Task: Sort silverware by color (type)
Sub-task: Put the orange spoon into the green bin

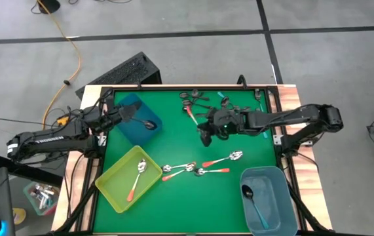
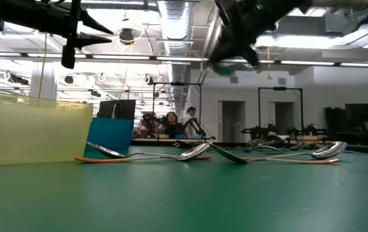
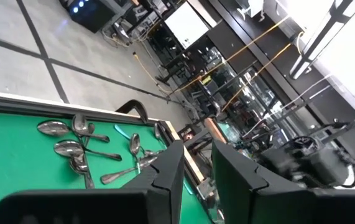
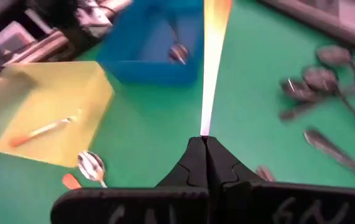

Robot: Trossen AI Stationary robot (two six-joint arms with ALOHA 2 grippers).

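Now, taking the yellow bin (image 1: pixel 111 185) as the landmark: it sits at the front left of the green surface (image 1: pixel 173 206) and already holds one orange-handled spoon (image 1: pixel 137 177). The left end effector (image 1: pixel 132 115) waits behind that bin, over the dark blue bin (image 1: pixel 126 129), its fingers a little apart with nothing seen between them. To the right of the yellow bin four more orange-handled spoons (image 1: pixel 216 171) lie loose. Farther right and back from it, the right end effector (image 4: pixel 205 138) hangs above the surface, fingers pressed together on the metal part of an orange-handled spoon. That handle's long axis runs straight out ahead of the fingers, toward the dark blue bin. The yellow bin lies forward and to the left of this end effector, so I judge the right arm the one to carry its spoon there. As for writing, only cut-off pale letters show on the right end effector's body, not enough to read.
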